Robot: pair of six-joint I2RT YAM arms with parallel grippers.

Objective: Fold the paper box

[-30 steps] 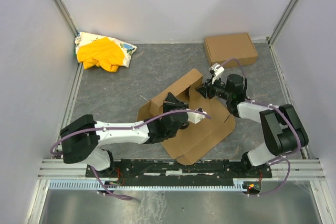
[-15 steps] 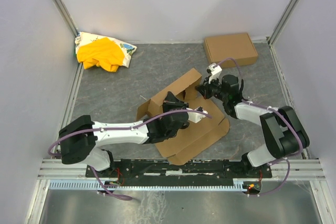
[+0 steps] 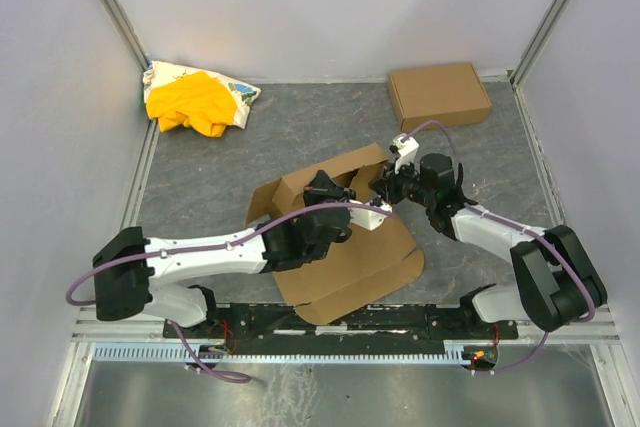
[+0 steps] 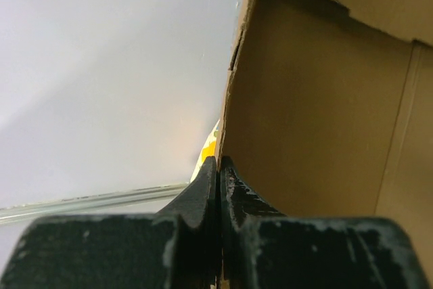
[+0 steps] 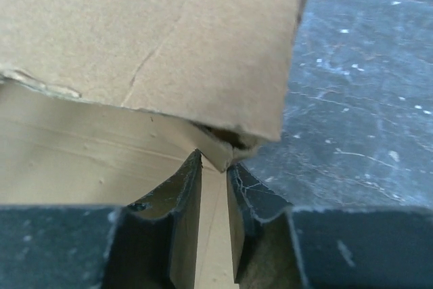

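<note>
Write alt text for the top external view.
Two robot arms reach from the near edge to a half-folded brown paper box mid-table, the left pincer and right pincer both at its raised back wall. A closed cardboard box sits far right and a yellow-and-white cloth heap far left on the grey table.

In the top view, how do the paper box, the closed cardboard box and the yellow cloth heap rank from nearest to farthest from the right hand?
1. The paper box, at the right hand, mid-table.
2. The closed cardboard box, far right corner.
3. The yellow cloth heap, far left corner.
</note>
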